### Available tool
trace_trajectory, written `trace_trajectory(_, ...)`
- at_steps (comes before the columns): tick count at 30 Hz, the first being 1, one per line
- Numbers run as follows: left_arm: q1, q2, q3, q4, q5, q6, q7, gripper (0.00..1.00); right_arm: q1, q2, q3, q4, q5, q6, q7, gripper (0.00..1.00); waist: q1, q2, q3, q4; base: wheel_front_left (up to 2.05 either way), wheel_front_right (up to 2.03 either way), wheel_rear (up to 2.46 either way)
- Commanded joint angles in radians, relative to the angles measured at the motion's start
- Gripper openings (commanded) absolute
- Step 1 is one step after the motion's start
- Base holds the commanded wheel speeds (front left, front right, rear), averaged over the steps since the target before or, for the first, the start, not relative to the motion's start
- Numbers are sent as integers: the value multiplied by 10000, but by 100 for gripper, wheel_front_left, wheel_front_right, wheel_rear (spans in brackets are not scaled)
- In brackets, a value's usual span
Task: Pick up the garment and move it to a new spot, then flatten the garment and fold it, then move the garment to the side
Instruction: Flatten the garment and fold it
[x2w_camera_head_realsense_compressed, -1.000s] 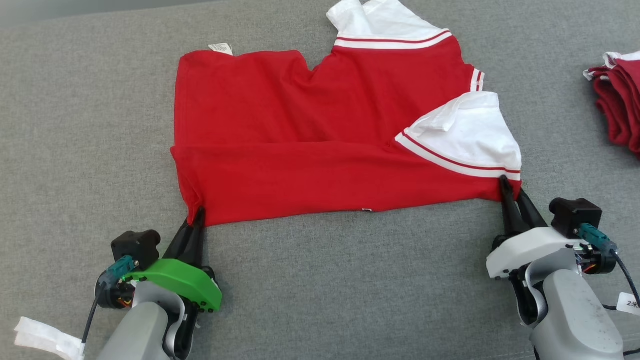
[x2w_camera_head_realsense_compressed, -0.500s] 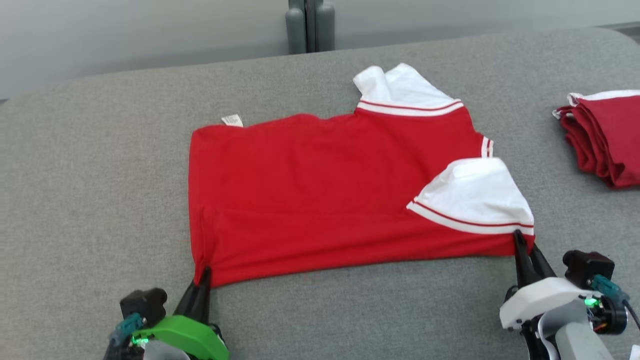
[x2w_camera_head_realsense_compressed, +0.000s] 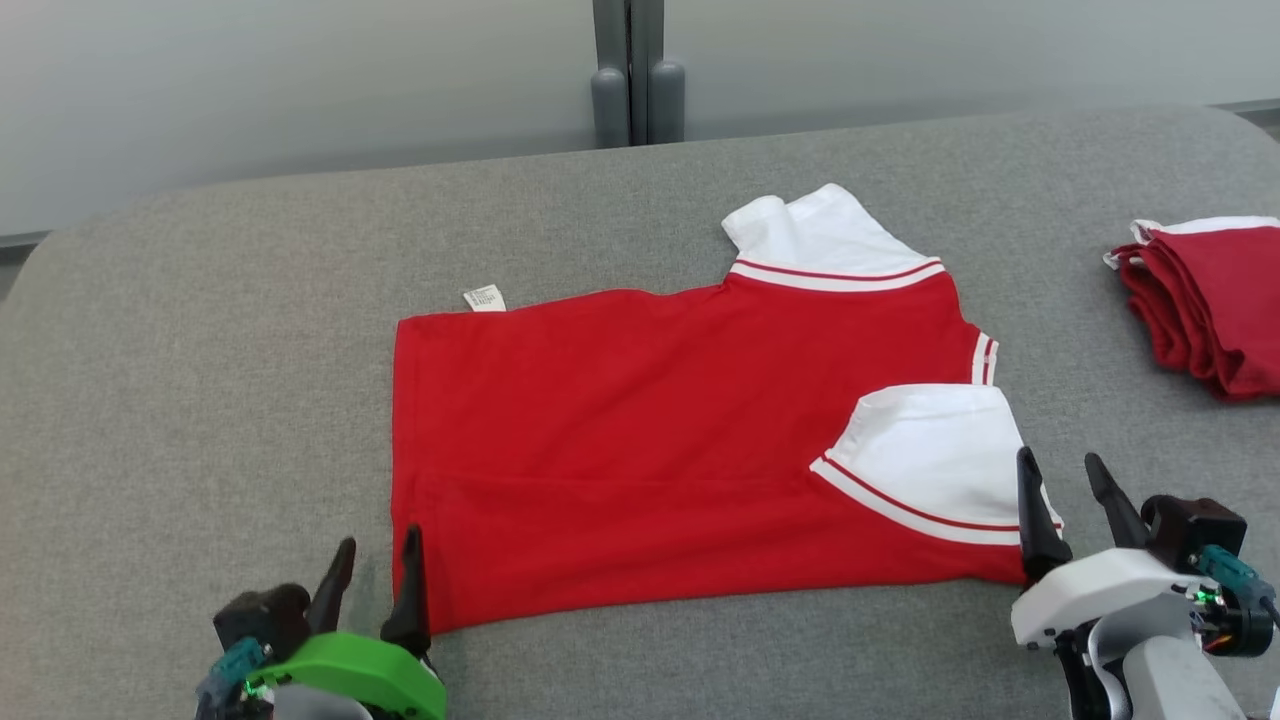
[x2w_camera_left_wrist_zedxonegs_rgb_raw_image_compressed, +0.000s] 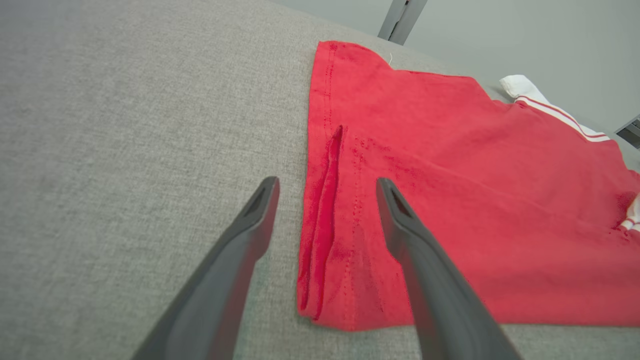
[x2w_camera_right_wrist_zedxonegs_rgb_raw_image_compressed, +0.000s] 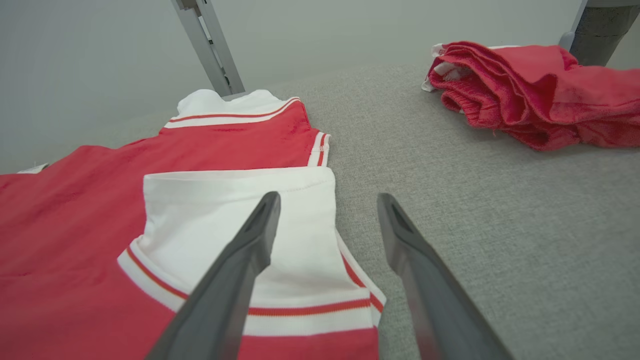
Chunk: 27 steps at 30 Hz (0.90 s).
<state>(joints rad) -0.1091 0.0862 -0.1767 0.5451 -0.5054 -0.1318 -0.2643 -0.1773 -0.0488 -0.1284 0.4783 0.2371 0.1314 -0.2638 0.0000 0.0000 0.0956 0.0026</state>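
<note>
A red garment (x2w_camera_head_realsense_compressed: 640, 450) with white sleeves lies flat on the grey surface, its near part folded over along a crease. My left gripper (x2w_camera_head_realsense_compressed: 378, 555) stands open at the garment's near left corner (x2w_camera_left_wrist_zedxonegs_rgb_raw_image_compressed: 330, 280), one finger over the cloth and one over bare fabric. My right gripper (x2w_camera_head_realsense_compressed: 1065, 475) is open at the near right corner, beside the white sleeve (x2w_camera_right_wrist_zedxonegs_rgb_raw_image_compressed: 240, 220) with its red stripe. Neither holds the cloth.
A pile of folded red garments (x2w_camera_head_realsense_compressed: 1210, 300) lies at the right edge, also seen in the right wrist view as a red heap (x2w_camera_right_wrist_zedxonegs_rgb_raw_image_compressed: 530, 92). A grey post (x2w_camera_head_realsense_compressed: 635, 80) stands behind the grey surface (x2w_camera_head_realsense_compressed: 200, 350). A white label (x2w_camera_head_realsense_compressed: 485, 298) sticks out at the garment's far left edge.
Both grippers have opened and let go of the garment's near corners. The head camera has tilted up, so the whole picture has shifted downward.
</note>
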Motion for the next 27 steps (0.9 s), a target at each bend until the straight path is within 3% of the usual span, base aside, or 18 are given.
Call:
trace_trajectory(1,-312,62,73,-133,78,22,6,100,-198,-46,-59,-92,-105,-17,-3,100,0,0,388,74,0,0,0)
trace_trajectory(7,-1917,592,-107,-231,216,22,4,100,-1331,-41,82,-252,-535,-17,-3,100,0,0,1229,47,0,0,0)
trace_trajectory(11,-3368,1099,-638,598,-168,22,4,100,-2345,-43,504,-68,-814,-17,-3,100,0,0,1883,-111,0,0,0)
trace_trajectory(15,-4908,1645,-1910,1688,-985,22,236,100,-3502,-41,1011,208,-1117,-17,-3,100,0,0,2608,-338,0,0,0)
trace_trajectory(20,-6035,2178,-2791,2596,-1619,22,260,100,-4447,-44,1326,589,-1427,-17,12,100,0,0,3188,-537,0,0,0)
trace_trajectory(27,-7003,2527,-3944,3185,-2502,22,397,100,-6149,-39,1369,1090,-2243,-17,741,100,0,0,3747,-652,0,0,0)
